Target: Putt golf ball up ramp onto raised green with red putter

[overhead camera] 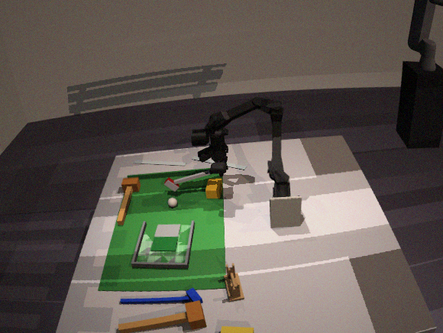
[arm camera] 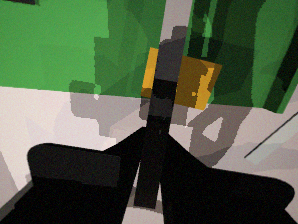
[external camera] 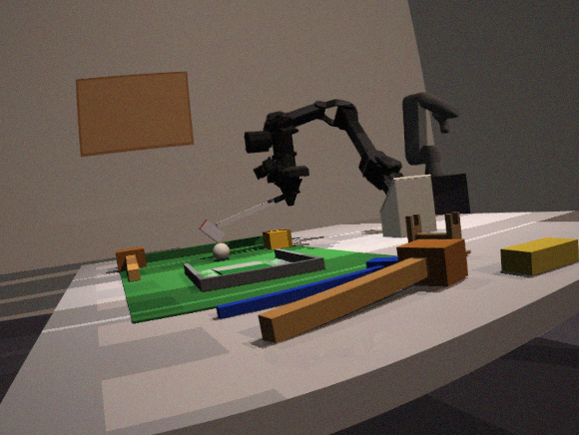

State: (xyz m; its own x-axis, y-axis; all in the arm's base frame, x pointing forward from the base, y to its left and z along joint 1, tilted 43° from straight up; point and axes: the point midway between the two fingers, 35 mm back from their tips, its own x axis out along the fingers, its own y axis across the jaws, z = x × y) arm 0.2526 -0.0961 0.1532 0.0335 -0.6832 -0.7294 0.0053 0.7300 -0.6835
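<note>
Gripper [overhead camera: 218,168], top view: clenched on the shaft end of the red putter [overhead camera: 185,180], which slants down to the left, its head raised above the far part of the green mat [overhead camera: 126,263]. The golf ball [overhead camera: 172,202] lies on the mat just nearer than the head, apart from it. The walled ramp [overhead camera: 163,244] with its raised green stands nearer still. A yellow block [overhead camera: 214,189] sits below the gripper.

Exterior view: gripper [external camera: 289,198] points downward; putter [external camera: 235,217] hangs off the mat [external camera: 160,294], its head above and just left of the ball [external camera: 221,250].

Wrist view: the dark fingers pinch the shaft [arm camera: 162,115], which crosses the yellow block [arm camera: 197,82].
</note>
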